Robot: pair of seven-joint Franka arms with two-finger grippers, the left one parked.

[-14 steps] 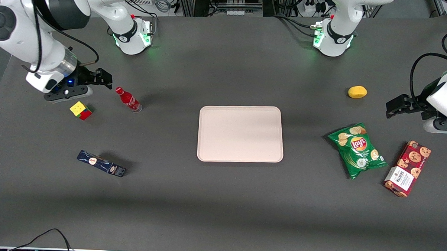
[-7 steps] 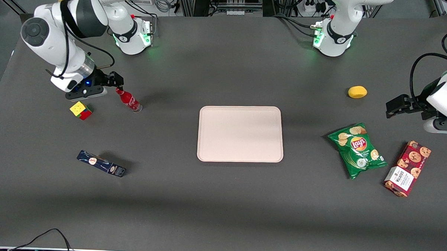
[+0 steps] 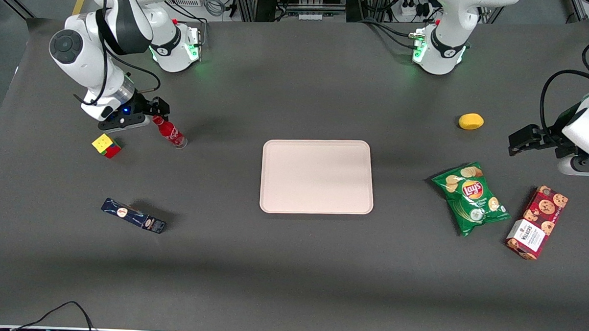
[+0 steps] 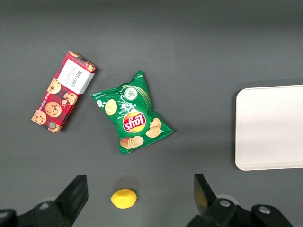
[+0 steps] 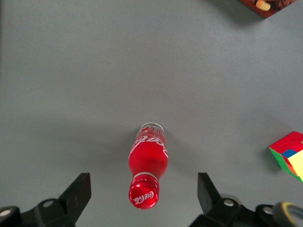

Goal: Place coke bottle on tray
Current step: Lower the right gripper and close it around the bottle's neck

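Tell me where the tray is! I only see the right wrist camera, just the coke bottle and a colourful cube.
Observer: The tray sits mid-table, toward the parked arm's end from the coke bottle.
Operator: Is stuff on it?
Observer: No, nothing lies on it.
Operator: Where's my gripper?
Observer: The gripper hangs open by the bottle's cap; the bottle stands on the table, apart from the tray.

Gripper (image 3: 155, 112) is hovering wide open over the bottle (image 3: 169, 131); bare table is lying between it and the tray (image 3: 317, 176); a cube (image 3: 106, 145) is sitting beside.
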